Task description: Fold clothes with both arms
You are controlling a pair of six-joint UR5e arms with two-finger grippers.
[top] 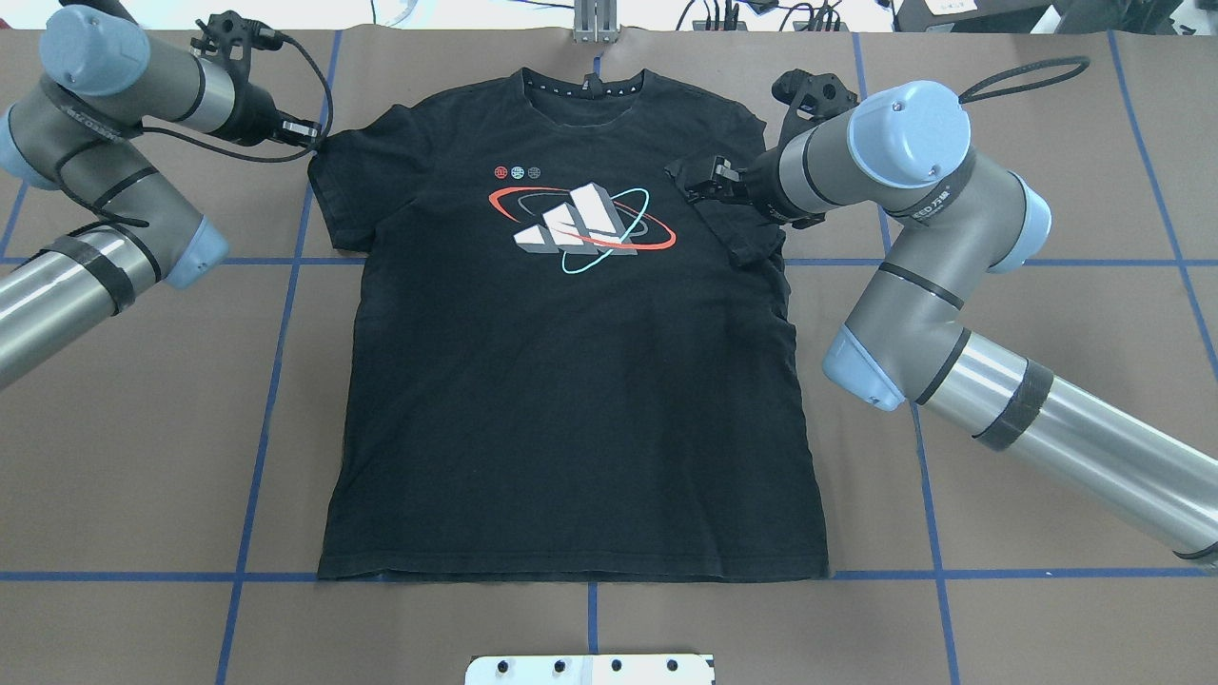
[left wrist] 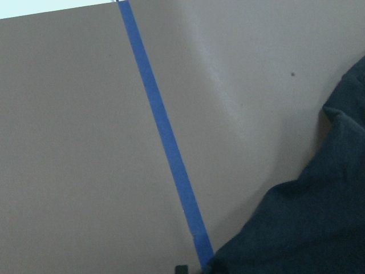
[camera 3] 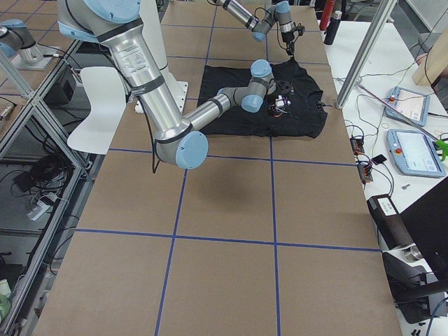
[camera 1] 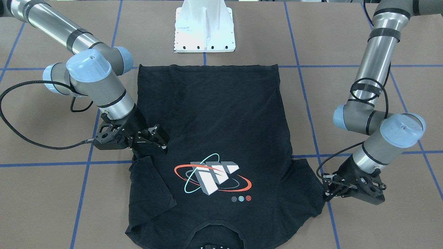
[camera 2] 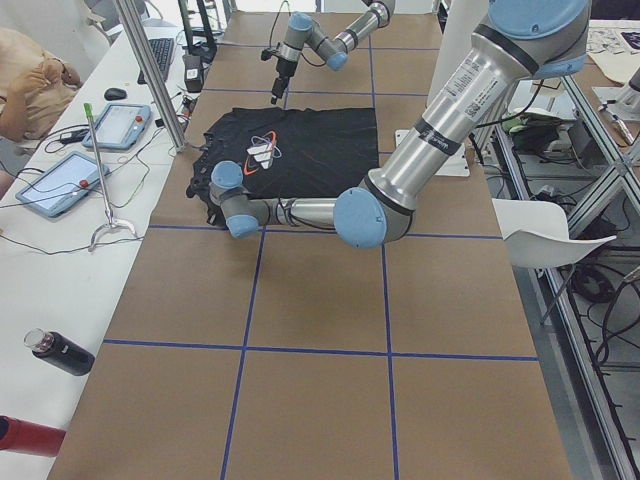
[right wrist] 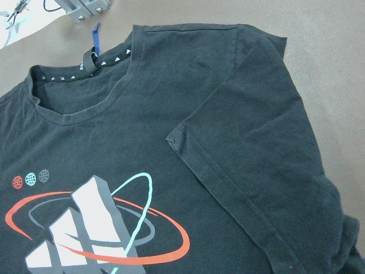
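Table: my work surface (camera 1: 41,207) has a flat, matte brown cover.
Blue tape: lines of blue tape (camera 1: 83,186) cut it into big squares, and one line runs under the shirt.
Pedestal: my white bolted pedestal (camera 1: 204,34) stands at my edge of the table, near the shirt hem and apart from it.
T-shirt: the black T-shirt (camera 1: 221,114) lies flat and front up, mid-table between my two arms. Its hem is toward my base and its collar (right wrist: 85,68) on the far side.
Logo: the logo (camera 1: 211,176), grey-white blocks with red and teal ovals, faces up on the chest, uncovered.
Right sleeve: the right sleeve (camera 1: 152,186) is folded inward over the chest, its edge near the logo and not on it.
Left sleeve: the left sleeve (camera 1: 304,176) is spread out flat on the table.
Right gripper: my right gripper (camera 1: 165,142) hangs over the shirt by the folded sleeve. The jaws look parted with nothing between them.
Left gripper: my left gripper (camera 1: 326,194) sits low at the outer edge of the left sleeve. The jaws are pinched nearly shut. That wrist view gives only brown cover, a tape line and a shirt edge.
Room: a white side bench (camera 2: 50,250) runs along the far side, carrying two tablets (camera 2: 118,125), cables and a dark bottle (camera 2: 60,352). A person (camera 2: 30,70) sits there. A metal post (camera 2: 150,75) rises at the table edge. A white curved panel stands on my side.
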